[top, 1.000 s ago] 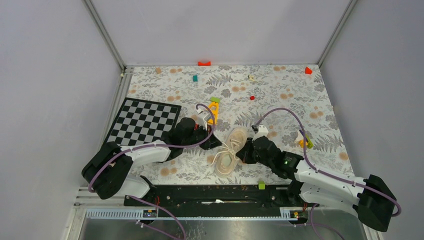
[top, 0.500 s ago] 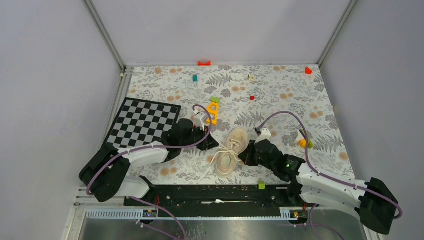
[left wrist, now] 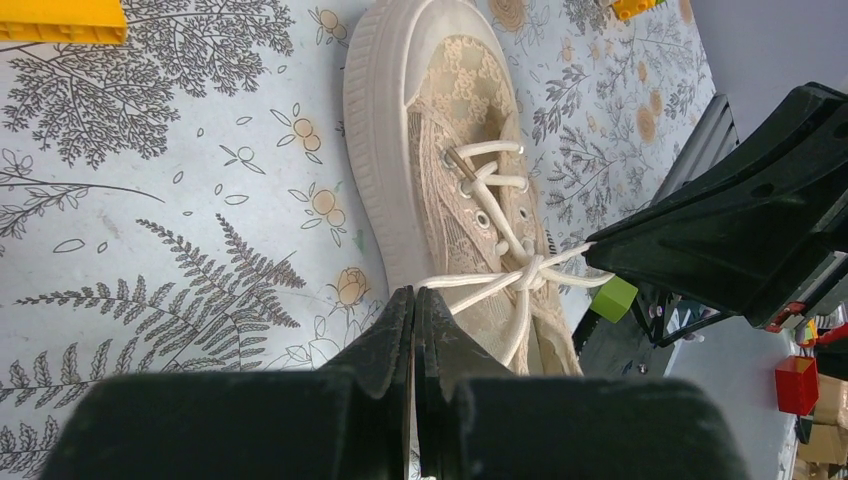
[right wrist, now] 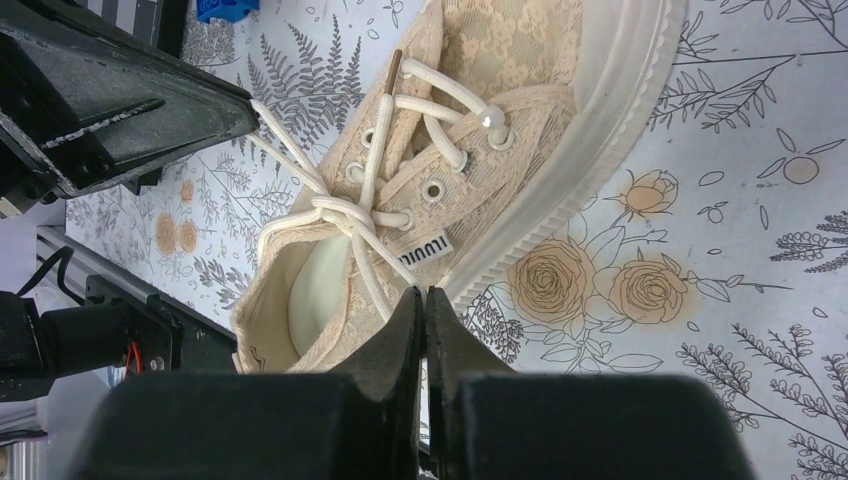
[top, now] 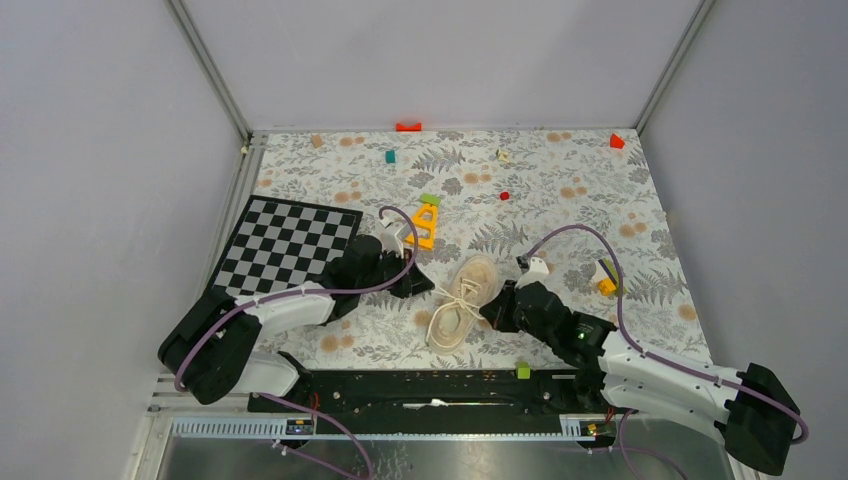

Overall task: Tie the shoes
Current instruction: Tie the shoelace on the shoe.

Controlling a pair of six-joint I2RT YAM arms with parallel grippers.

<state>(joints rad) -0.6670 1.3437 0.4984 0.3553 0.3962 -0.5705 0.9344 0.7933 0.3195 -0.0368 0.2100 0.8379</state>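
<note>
Cream laces (left wrist: 525,272) on the beige sneaker (top: 470,282) run from the knot into the left gripper (left wrist: 413,298) and right gripper (right wrist: 421,298), both clamped on them.

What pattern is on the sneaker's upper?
The sneaker's upper is beige floral lace, its laces plain cream; clearest in the left wrist view.

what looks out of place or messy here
Nothing damaged. The checkerboard lies askew, small blocks are strewn about, and the sneaker sits slanted, its laces tied in a bow, loops pinched in the left gripper and right gripper.
</note>
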